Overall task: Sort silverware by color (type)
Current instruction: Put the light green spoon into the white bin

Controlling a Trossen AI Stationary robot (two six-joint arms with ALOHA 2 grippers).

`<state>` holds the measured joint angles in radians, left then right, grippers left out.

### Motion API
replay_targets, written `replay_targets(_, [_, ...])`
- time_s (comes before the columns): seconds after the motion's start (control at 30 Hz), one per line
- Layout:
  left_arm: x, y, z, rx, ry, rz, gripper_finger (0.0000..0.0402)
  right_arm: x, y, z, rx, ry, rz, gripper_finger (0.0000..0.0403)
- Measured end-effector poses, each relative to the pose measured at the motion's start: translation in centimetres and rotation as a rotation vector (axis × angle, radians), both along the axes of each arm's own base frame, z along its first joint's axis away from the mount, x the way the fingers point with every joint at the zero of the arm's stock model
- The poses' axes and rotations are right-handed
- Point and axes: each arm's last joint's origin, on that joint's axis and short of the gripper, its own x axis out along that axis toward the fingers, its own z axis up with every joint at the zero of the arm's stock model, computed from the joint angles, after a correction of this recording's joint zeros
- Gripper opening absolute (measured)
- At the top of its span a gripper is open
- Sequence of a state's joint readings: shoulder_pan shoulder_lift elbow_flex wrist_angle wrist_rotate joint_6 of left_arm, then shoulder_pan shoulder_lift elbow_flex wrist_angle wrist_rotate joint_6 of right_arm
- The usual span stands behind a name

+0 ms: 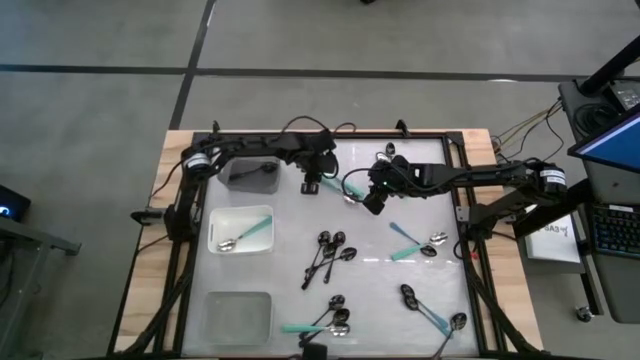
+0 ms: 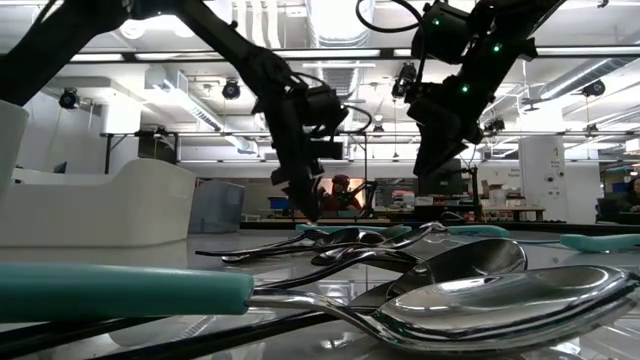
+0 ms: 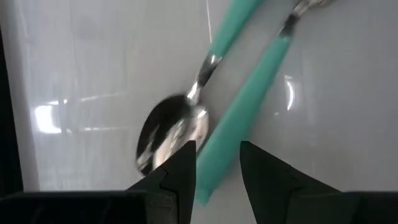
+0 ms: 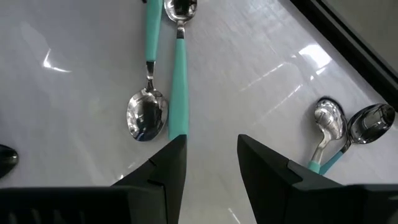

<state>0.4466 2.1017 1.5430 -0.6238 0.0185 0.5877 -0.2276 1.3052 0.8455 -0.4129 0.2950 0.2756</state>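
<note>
Bare table (image 1: 290, 250) between white bin (image 1: 241, 231) and black spoons (image 1: 330, 252).

White glossy tabletop (image 1: 290, 215), wooden border: three rectangular bins (image 1: 241, 230) left side; small spoons (image 1: 330, 252), black, silver and teal-handled, scattered centre and right.

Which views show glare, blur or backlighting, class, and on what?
Low view: the nearest spoons show bright reflections, and both arms are dark silhouettes against bright ceiling lights. Left wrist view: the silver spoon bowl is smeared with blur. Right wrist view: white glare streaks the table. High view: even light, faint reflections.
</note>
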Motion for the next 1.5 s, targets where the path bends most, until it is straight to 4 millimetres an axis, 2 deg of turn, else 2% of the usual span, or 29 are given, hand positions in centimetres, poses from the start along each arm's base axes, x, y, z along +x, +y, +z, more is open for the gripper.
replay_targets(0.23, [-0.4,1.3,-1.9,-0.014,0.045,-0.005,0.0107,0.0,-0.1,0.0,-0.018,0.004,-0.012,0.0134])
replay_targets(0.5, [-0.5,1.2,-1.8,-0.008,0.061,-0.031,0.0104,0.0,-0.1,0.0,-0.022,0.001,-0.009,0.0134])
replay_targets(0.73, [-0.7,1.1,-1.8,-0.027,0.071,-0.020,0.0053,0.0,-0.1,0.1,-0.022,0.001,-0.008,0.0134])
replay_targets(0.97, [-0.9,0.9,-1.8,-0.082,0.075,0.052,0.0052,0.0,-0.1,0.0,-0.025,0.003,-0.004,0.0134])
replay_targets(1.13, [-1.1,0.3,-0.8,-0.159,0.038,0.057,0.0052,0.0,-0.1,0.1,-0.028,0.006,0.001,0.0134])
replay_targets(1.33, [-1.8,0.0,2.0,-0.164,0.005,0.100,0.0052,0.0,-0.1,0.0,-0.028,0.006,0.001,0.0134])
replay_targets(1.5, [-3.5,-1.0,4.4,-0.223,0.042,0.151,0.0052,0.0,-0.1,0.0,-0.031,0.009,0.007,0.0134])
